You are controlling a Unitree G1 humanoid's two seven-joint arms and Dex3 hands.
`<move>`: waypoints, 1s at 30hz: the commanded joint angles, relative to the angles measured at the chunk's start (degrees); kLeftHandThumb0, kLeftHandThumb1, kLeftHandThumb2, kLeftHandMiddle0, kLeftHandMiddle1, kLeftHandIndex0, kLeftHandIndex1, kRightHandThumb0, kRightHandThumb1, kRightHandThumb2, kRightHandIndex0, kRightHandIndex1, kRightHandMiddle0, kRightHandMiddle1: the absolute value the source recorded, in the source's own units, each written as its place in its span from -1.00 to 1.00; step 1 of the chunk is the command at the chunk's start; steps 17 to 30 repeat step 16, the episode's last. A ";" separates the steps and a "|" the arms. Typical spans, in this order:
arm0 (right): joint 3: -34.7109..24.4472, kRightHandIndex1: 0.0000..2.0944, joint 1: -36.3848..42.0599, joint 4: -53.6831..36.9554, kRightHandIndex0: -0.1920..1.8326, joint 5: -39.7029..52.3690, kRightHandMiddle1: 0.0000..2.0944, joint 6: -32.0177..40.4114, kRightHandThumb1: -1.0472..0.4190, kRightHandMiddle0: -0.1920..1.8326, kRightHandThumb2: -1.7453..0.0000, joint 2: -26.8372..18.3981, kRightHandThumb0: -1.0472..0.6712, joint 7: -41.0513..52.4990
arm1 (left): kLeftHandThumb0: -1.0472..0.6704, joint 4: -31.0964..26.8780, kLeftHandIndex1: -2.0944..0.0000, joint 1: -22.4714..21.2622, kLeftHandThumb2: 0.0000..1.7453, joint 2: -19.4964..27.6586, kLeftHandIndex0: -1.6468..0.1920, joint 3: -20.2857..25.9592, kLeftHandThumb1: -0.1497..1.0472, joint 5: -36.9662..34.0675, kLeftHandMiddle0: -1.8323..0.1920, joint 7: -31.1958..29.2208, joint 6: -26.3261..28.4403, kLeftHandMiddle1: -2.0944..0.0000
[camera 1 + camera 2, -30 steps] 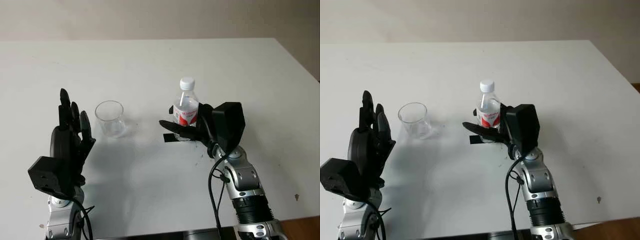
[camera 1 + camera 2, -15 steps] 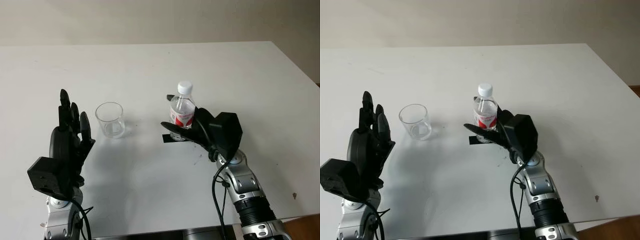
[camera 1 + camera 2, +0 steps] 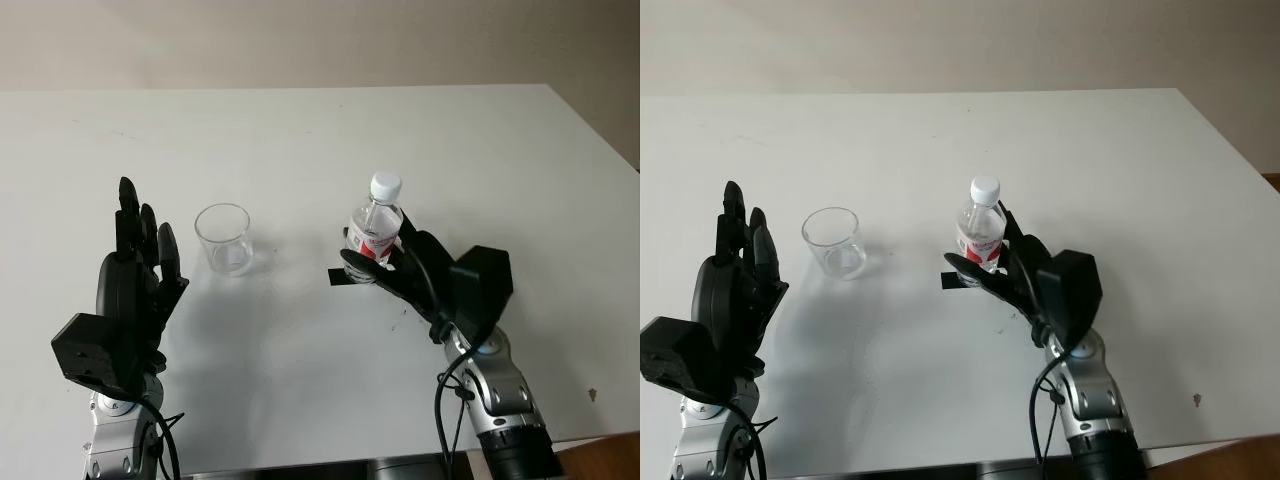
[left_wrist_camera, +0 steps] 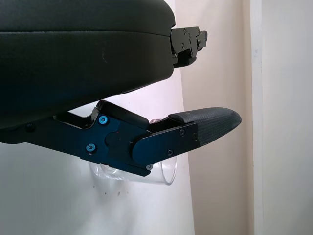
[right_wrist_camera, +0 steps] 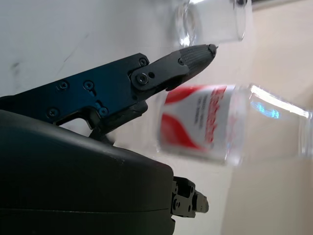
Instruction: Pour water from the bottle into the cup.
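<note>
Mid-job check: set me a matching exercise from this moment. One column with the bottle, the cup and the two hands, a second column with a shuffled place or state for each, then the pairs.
Things:
1. clear plastic water bottle with a white cap and red label
2. clear empty plastic cup
3. black left hand
4. black right hand

Places or states:
A. raised and open, on the cup's left, holding nothing
B. cap on, leaning slightly, by a strip of black tape on the white table
C. fingers around the bottle's lower part
D. upright on the table between the left hand and the bottle

Pairs: 1-B, 2-D, 3-A, 4-C
</note>
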 commanded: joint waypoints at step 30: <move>0.44 -1.00 1.87 0.30 -1.00 -3.78 -1.00 -11.40 -0.87 -1.00 0.93 0.15 -0.90 -4.38 | -0.61 1.13 1.00 -1.43 -0.24 0.17 0.97 -0.14 1.00 -0.16 0.92 -0.42 -0.55 0.96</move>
